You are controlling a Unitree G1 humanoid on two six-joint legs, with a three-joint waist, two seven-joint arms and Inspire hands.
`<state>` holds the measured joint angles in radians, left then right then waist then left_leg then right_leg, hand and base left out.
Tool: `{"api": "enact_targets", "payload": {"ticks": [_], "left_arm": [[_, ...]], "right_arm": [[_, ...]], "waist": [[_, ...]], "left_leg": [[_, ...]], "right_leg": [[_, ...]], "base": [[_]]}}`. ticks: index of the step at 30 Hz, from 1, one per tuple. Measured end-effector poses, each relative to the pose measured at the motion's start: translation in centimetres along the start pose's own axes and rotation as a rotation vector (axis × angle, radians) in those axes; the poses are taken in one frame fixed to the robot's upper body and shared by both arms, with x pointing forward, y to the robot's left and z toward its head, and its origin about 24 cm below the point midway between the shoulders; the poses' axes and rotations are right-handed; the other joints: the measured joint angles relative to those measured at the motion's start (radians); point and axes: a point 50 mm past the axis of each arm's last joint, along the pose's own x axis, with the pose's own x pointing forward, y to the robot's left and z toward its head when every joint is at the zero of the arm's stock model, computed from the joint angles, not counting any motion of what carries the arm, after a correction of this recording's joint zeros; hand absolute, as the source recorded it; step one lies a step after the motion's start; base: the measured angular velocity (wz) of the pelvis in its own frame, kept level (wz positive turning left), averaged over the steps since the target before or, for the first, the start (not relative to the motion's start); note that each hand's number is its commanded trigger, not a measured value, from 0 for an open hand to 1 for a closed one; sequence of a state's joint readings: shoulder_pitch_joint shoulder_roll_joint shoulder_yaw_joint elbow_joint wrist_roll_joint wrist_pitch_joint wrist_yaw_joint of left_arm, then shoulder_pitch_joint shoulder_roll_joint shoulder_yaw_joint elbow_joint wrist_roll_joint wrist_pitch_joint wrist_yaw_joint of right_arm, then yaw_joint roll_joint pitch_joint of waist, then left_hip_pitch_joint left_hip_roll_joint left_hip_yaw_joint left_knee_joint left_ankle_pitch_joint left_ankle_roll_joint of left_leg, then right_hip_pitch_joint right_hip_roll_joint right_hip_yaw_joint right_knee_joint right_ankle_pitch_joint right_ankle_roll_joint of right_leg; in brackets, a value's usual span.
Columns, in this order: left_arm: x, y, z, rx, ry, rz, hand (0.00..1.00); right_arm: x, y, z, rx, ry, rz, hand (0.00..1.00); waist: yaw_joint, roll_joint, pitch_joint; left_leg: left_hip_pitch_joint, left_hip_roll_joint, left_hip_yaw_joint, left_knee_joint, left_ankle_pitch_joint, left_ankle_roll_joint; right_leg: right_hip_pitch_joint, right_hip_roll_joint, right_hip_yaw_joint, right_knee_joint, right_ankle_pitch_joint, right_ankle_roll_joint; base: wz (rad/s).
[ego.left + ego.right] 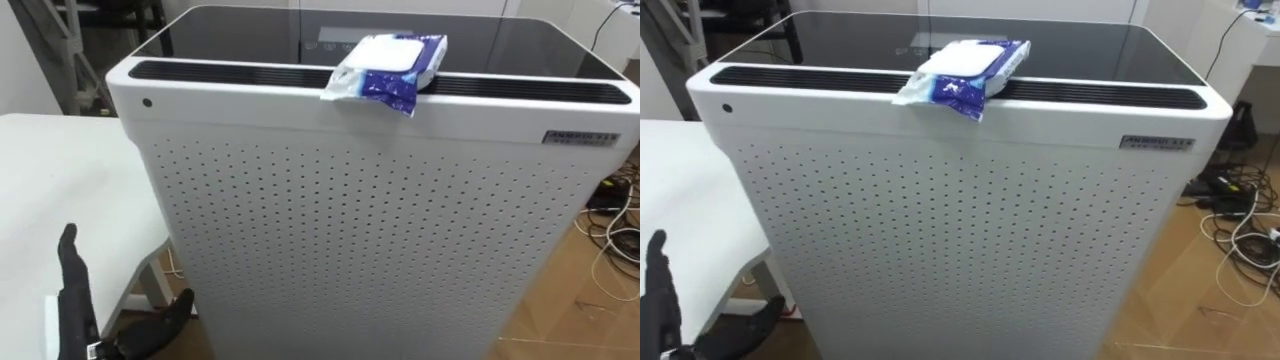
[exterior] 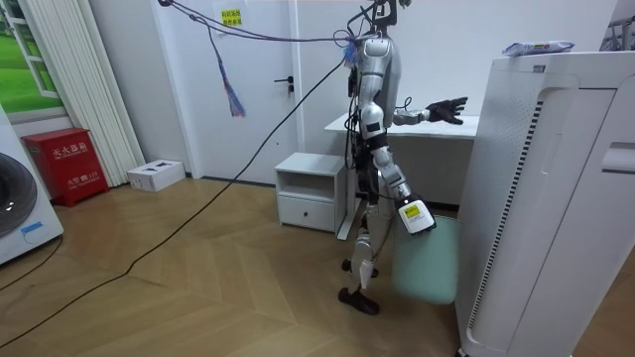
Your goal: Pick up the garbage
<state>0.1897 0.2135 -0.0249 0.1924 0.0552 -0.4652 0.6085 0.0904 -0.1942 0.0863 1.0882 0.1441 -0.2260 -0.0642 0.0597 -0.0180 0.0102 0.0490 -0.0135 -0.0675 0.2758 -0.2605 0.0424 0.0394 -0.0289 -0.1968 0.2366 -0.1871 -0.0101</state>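
So the big white air purifier stands right in front of the robot, with a white table off at 9 o'clock. The garbage, a blue-and-white wipes packet, sits on the purifier's top front edge, its long axis running roughly 8 to 2 o'clock. The left hand hovers low with fingers straight and spread, holding nothing, and the packet's up at about 1 o'clock from it. The right hand hangs by the hip, probably further off, fingers too small to tell.
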Motion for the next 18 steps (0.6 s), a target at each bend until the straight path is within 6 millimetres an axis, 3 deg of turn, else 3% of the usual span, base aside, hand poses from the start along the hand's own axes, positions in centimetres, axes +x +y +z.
{"api": "enact_targets", "payload": {"ticks": [10,18], "left_arm": [[2.2,2.0,4.7,-0.072,-0.229,0.171,0.00],[3.1,1.7,7.5,-0.139,-0.346,0.194,0.00]], "right_arm": [[0.0,-0.3,0.1,-0.010,-0.010,-0.012,1.00],[0.0,-0.3,0.1,-0.010,-0.010,-0.013,1.00]], "waist": [[-0.020,0.009,0.0027],[-0.028,0.015,0.0059]], "left_leg": [[0.002,-0.003,-0.021,-0.001,0.000,-0.001],[-0.001,-0.003,-0.017,-0.002,0.000,-0.001]], "right_leg": [[0.017,0.003,-0.028,-0.017,-0.002,0.001],[0.019,0.004,-0.019,-0.018,-0.002,0.001]], "base": [[0.07],[0.00]]}}
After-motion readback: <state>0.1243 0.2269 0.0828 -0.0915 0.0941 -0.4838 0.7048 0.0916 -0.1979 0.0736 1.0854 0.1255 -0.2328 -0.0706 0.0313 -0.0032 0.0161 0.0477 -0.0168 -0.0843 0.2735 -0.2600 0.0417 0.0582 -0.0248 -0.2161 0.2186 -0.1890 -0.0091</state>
